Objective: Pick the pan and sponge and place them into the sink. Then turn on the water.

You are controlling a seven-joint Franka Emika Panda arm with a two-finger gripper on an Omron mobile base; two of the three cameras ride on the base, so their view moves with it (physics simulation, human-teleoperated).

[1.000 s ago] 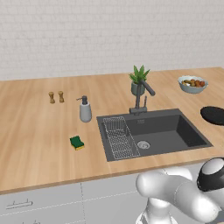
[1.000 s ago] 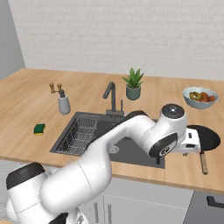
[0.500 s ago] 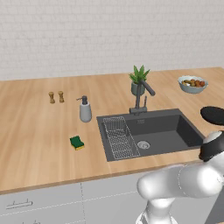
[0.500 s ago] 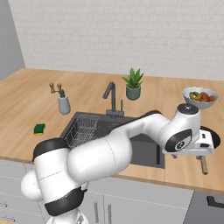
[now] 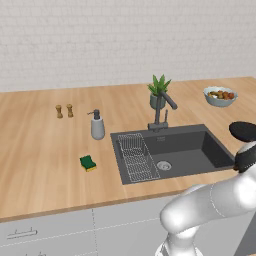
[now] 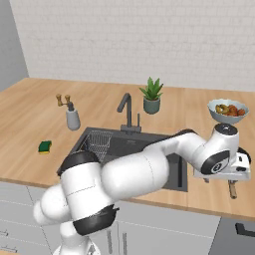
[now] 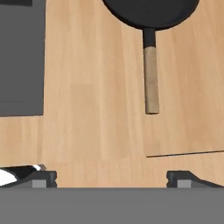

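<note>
arm swung further right over the counter | claw (image 7: 111,177) spread, empty | pan (image 7: 149,13) black, tan-ended handle

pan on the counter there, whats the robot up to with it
The arm has swung over to the right of the sink, and its gripper is open above bare counter, holding nothing. The pan lies on the wood just ahead, handle pointing toward the fingers. The sponge sits on the counter left of the sink. Nothing is in the basin yet.
</note>
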